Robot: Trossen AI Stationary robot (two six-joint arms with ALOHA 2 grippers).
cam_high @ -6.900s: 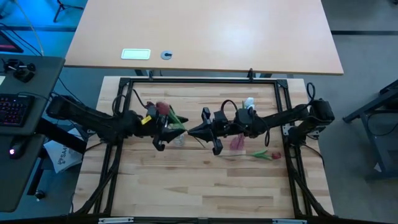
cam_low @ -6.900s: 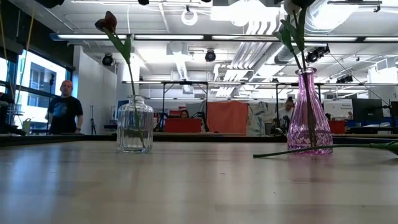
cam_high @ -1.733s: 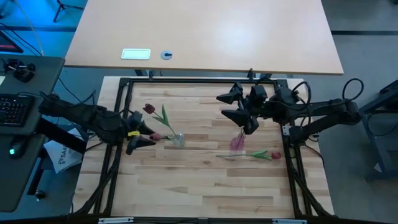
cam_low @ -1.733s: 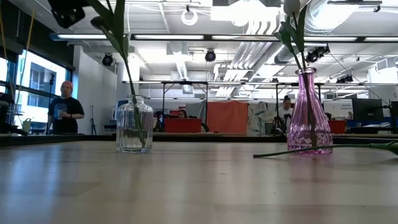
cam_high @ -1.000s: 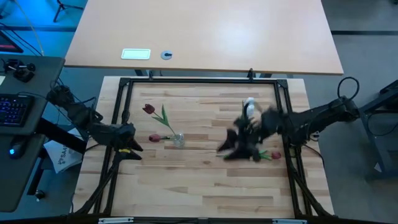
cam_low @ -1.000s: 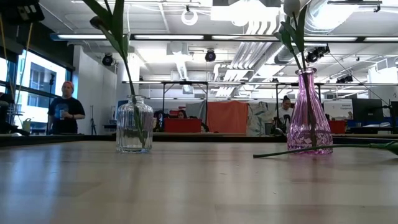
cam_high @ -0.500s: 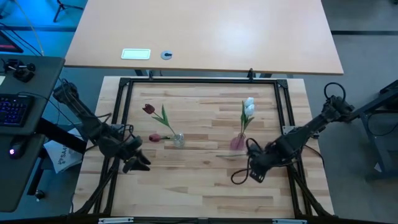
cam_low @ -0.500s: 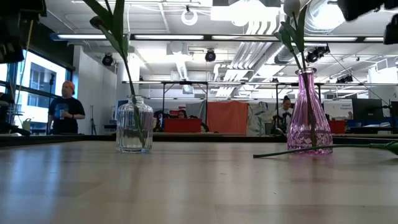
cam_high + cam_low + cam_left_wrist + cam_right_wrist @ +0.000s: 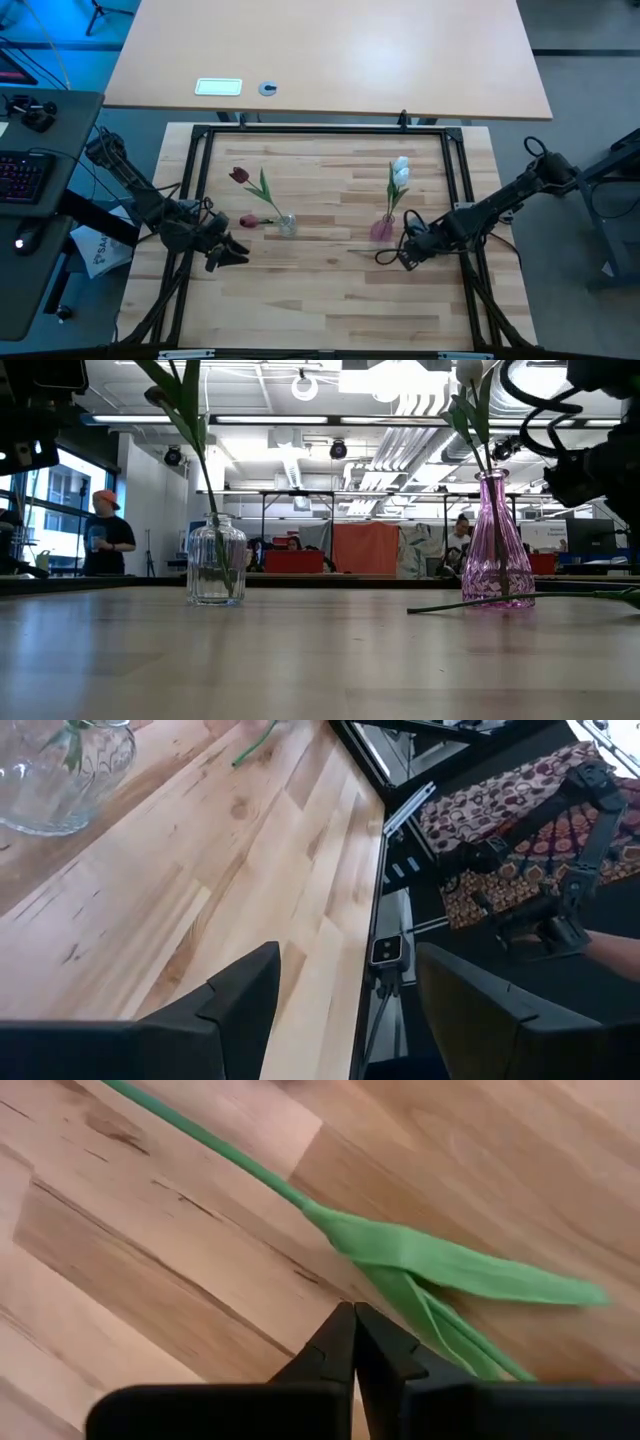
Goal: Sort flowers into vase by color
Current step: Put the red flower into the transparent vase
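Two dark red tulips stand in the clear vase, and white tulips stand in the pink vase. A further tulip lies flat on the table in front of the pink vase. Its green stem and narrow leaf show, but my right arm hides its head. My right gripper is shut and hangs low over the table right beside that leaf. My left gripper is open near the table's left edge, left of the clear vase. My right gripper points down at the table with its shut fingertips right beside the lying tulip's leaf. Nothing shows between them, and I cannot tell whether they touch the leaf.
A black metal frame borders the wooden table. In the low view the clear vase and the pink vase stand apart, with a tulip lying in front of the pink vase. People stand in the room beyond.
My right gripper has swung from beside the pink vase toward the near edge, then back toward the lying tulip, and now covers its head end. My left gripper has moved a good way toward the near edge. The vases have kept still, but a red tulip has gone into the clear vase.
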